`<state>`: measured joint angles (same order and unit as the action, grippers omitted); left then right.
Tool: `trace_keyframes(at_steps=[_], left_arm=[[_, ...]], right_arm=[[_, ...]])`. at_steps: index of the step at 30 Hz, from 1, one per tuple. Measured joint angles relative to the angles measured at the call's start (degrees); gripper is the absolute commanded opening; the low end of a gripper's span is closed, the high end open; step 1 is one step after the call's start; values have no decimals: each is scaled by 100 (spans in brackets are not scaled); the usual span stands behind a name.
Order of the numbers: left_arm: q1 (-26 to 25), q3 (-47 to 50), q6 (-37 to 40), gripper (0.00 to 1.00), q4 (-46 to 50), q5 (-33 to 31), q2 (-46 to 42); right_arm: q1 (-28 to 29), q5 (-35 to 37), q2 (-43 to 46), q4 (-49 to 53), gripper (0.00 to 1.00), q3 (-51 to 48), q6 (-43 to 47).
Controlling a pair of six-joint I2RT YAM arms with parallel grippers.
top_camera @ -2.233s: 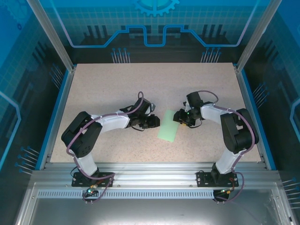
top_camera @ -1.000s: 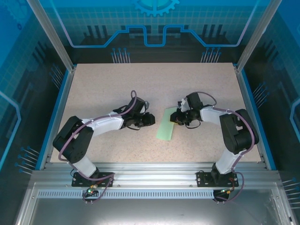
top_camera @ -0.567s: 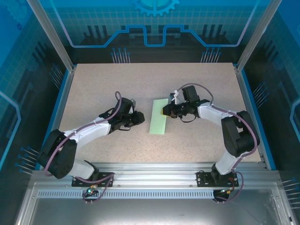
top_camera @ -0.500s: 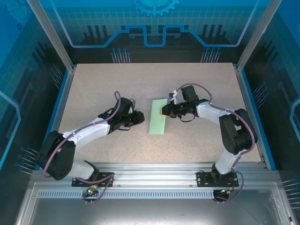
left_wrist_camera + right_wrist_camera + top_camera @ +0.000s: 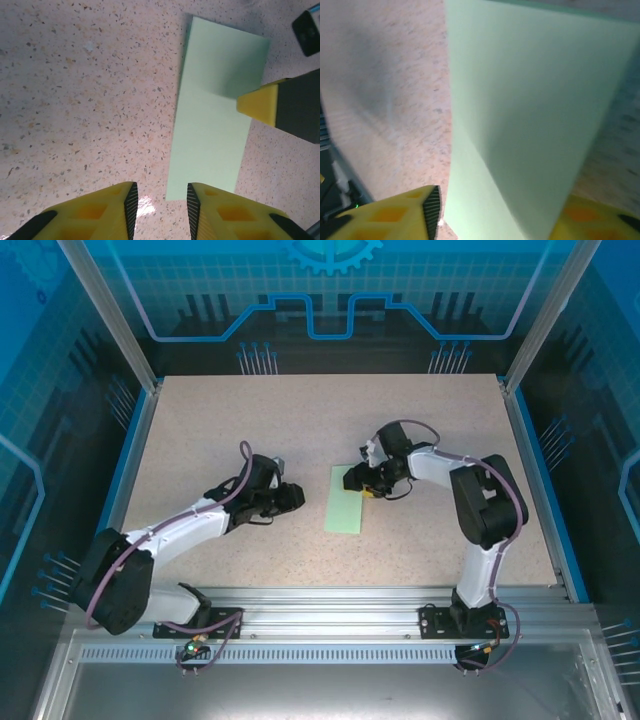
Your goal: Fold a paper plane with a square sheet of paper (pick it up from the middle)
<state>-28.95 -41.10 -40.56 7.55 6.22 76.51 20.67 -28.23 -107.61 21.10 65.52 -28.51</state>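
The square sheet of paper [image 5: 347,502] lies on the table folded into a narrow pale mint-green rectangle. In the left wrist view the paper [image 5: 215,115] lies flat ahead of my left gripper [image 5: 160,200], whose jaws stand apart over bare table just short of its near corner. My left gripper [image 5: 293,497] is left of the strip. My right gripper [image 5: 357,480] is at the strip's far right edge, and one yellow fingertip [image 5: 262,102] rests on that edge. Seen from the right wrist, the paper [image 5: 520,100] runs between the wide-open jaws of my right gripper [image 5: 495,220], its upper layer bowed.
The speckled table [image 5: 200,420] has blue side rims and an aluminium rail [image 5: 320,605] along the near edge, where both arm bases are bolted. Clear panels and frame posts enclose the back and sides.
My right gripper has opened and let go of the paper, which now sits a little nearer and to the right. My left gripper has opened slightly and drawn back left.
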Motion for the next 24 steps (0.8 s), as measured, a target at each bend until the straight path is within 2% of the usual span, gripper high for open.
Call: trace_keyframes(at_steps=[1,6,10,14,16,20,24], left_arm=[[4,17,2,36,26,-2,-44],[111,103,15,38,31,0,-199],[236,240,15,39,24,0,-326],[330,273,15,39,28,0,-345],[341,273,15,39,17,2,-345],[345,273,31,42,-17,85,-345],[352,271,109,41,-227,509,-240]], right_arm=[[11,264,181,149,73,-4,57],[404,1543,1423,490,88,-179,400],[1115,2428,2302,667,91,-308,723],[1108,2894,2282,988,89,-284,627],[850,2817,2046,1047,87,-328,424],[284,2159,1749,564,82,-960,-127],[216,1644,1552,175,74,-1298,-516]])
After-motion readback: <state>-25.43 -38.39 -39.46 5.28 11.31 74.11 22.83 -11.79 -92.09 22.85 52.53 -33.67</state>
